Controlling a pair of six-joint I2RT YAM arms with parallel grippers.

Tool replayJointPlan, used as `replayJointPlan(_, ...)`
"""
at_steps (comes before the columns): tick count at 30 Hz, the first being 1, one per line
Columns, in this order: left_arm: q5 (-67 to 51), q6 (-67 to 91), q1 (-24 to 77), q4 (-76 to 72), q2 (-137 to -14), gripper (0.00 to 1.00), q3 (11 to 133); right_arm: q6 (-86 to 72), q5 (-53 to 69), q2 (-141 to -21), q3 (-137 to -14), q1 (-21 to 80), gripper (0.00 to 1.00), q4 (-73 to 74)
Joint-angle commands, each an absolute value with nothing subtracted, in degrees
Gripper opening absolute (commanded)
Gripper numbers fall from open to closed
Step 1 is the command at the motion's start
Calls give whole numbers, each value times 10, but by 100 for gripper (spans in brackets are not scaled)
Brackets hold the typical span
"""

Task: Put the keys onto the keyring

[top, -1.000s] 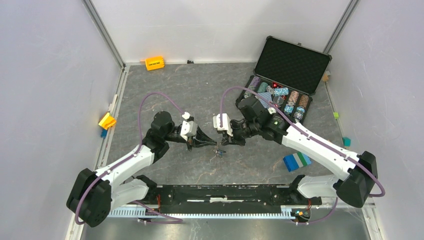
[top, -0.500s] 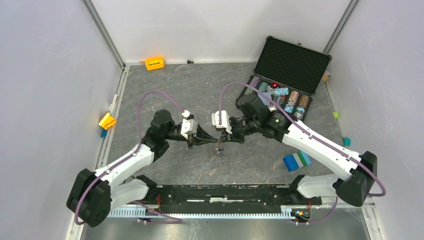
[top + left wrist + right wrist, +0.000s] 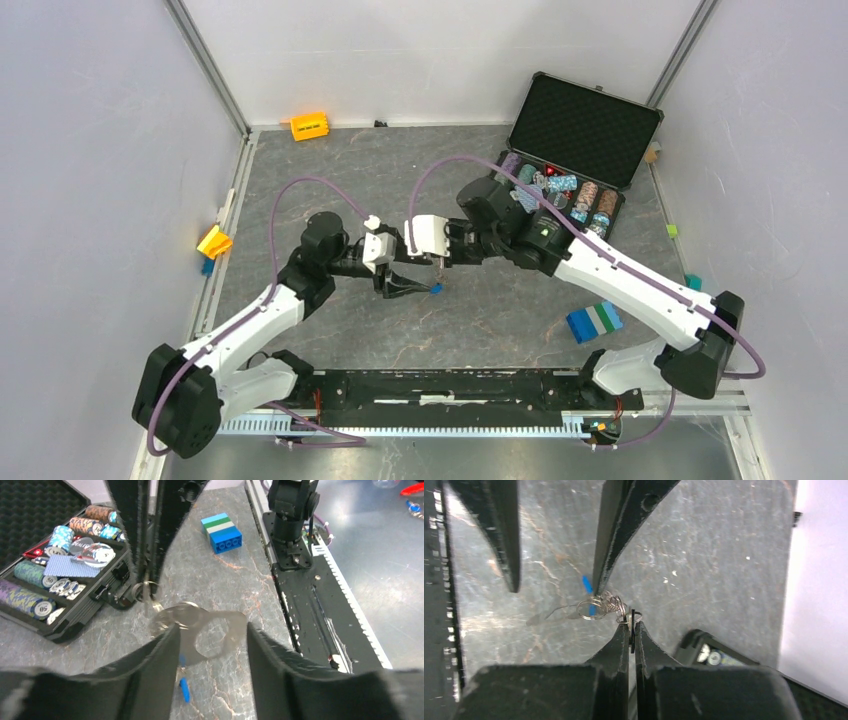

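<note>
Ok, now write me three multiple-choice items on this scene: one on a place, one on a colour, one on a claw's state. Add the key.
1. The blue, white and green block lies
A in the case
B on the table, at its near right
C against the back wall

2. The head of the coloured key is
A red
B yellow
C blue

3. The right claw is
A shut on a small metal ring
B wide open
C shut on a poker chip

Key:
1 B, it sits on bare tabletop at the near right.
2 C, it shows bright blue in every view.
3 A, its fingers pinch the ring.
</note>
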State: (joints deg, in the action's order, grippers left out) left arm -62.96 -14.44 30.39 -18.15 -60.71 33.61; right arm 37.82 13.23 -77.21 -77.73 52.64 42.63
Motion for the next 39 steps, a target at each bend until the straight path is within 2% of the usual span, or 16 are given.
replayJointPlan(1,-613,-196,291,-121,-581,66,364,441,7,-796,-839,553,0,438)
replayJointPlan(5,-594,-191,276,-110,-567,74,361,469,-61,-806,-850,578,0,421)
replayJointPlan(13,-478,-209,238,-14,-527,77,366,538,-172,-841,-876,618,0,363)
replayJointPlan(19,-323,-214,203,30,-519,80,387,571,-187,-912,-967,627,0,357)
replayJointPlan(25,-255,-257,155,70,-517,85,396,567,-161,-989,-1050,633,0,356)
replayJointPlan(33,-278,-246,77,61,-519,87,397,545,-160,-998,-1043,629,0,317)
replayJointPlan(39,-329,-178,2,-24,-534,88,394,531,-155,-978,-1011,610,0,307)
